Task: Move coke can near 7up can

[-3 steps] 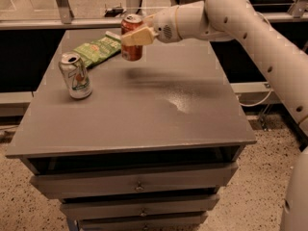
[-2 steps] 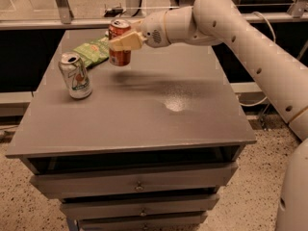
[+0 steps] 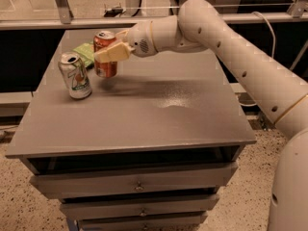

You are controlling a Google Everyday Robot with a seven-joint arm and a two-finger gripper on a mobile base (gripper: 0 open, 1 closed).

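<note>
The coke can (image 3: 104, 55) is red-orange with a silver top. It is upright at the far left of the grey table (image 3: 144, 114), held in my gripper (image 3: 109, 53), whose cream fingers are shut around its middle. The can's base is at or just above the tabletop. The 7up can (image 3: 75, 75) is silver-white with green markings and stands upright just left and in front of the coke can, a small gap between them. My white arm reaches in from the right.
A flat green chip bag (image 3: 85, 52) lies behind the two cans at the table's far left. The table has drawers (image 3: 137, 184) below its front edge. A metal rail (image 3: 57, 23) runs behind the table.
My gripper has carried the coke can leftward and down, from right of the chip bag to right beside the 7up can. The 7up can has not moved.
</note>
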